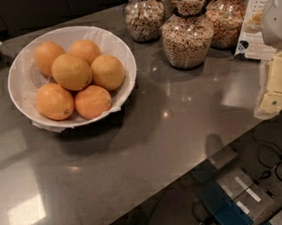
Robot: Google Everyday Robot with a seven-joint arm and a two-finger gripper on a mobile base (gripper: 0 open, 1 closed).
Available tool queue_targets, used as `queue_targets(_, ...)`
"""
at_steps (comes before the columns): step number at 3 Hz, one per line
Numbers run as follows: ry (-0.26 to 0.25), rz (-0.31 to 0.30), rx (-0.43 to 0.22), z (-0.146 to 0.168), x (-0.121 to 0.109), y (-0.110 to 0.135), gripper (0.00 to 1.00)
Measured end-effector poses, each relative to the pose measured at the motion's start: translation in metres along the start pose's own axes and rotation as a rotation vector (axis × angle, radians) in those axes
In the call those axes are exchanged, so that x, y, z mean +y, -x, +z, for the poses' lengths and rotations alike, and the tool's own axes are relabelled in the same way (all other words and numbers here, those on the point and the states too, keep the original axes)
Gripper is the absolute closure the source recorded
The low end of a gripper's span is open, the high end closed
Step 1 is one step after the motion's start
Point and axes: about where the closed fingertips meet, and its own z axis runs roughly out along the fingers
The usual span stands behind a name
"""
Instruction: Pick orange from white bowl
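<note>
White bowl (17, 87) with crinkled paper liner sits on the grey bench (135, 155), upper left of frame, and holds six fruits. The orange (71, 71), yellower than most, lies mid-pile, touching its neighbours. Gripper (278, 90) is at the right edge, mid-height, well apart from the bowl; whether spread or pressed together, cannot tell. Glass jars (187, 36) stand at upper centre-right.
</note>
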Motion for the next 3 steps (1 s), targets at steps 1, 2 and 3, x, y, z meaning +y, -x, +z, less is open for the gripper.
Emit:
queue_targets(1,0.000,0.000,0.000,0.000,0.000,0.000,0.00)
queue_targets(2,-0.031,-0.042,-0.026,0.003,-0.010,0.020,0.00)
queue_targets(3,-0.064,-0.125,-0.068,0.013,-0.029,0.060,0.00)
